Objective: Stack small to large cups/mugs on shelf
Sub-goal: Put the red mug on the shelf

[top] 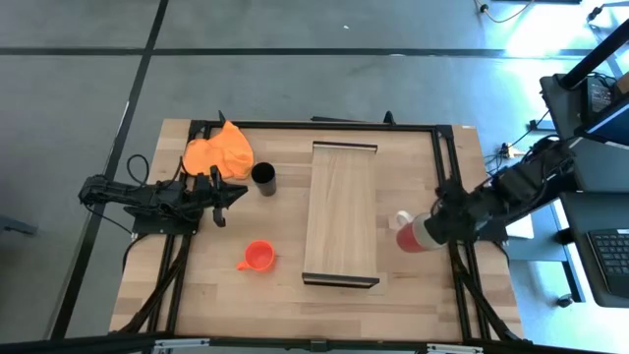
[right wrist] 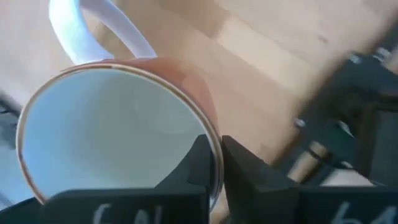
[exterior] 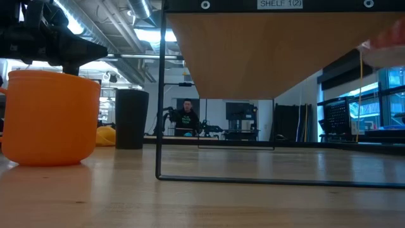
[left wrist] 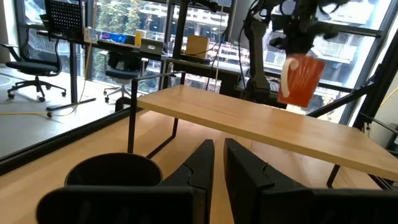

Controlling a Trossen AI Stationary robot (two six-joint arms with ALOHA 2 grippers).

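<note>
**White-and-red mug lifted, shelf placement next**

My right gripper [right wrist: 214, 163] pinched the rim of the white-and-red mug [top: 415, 234], apparently held clear of the table just beside the shelf [top: 342, 211]. Next I needed to carry it over the board. My left gripper [left wrist: 217, 163] waited, fingers nearly together and empty, near the black cup [top: 264, 178]; the orange mug [top: 258, 256] stood apart.

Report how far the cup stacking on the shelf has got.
Done: nothing; the shelf bears no cups. In hand: the right gripper is shut on the rim of the white-and-red mug, held beside the shelf's right edge. Left: the orange mug and black cup stand on the table, by the left gripper.
</note>
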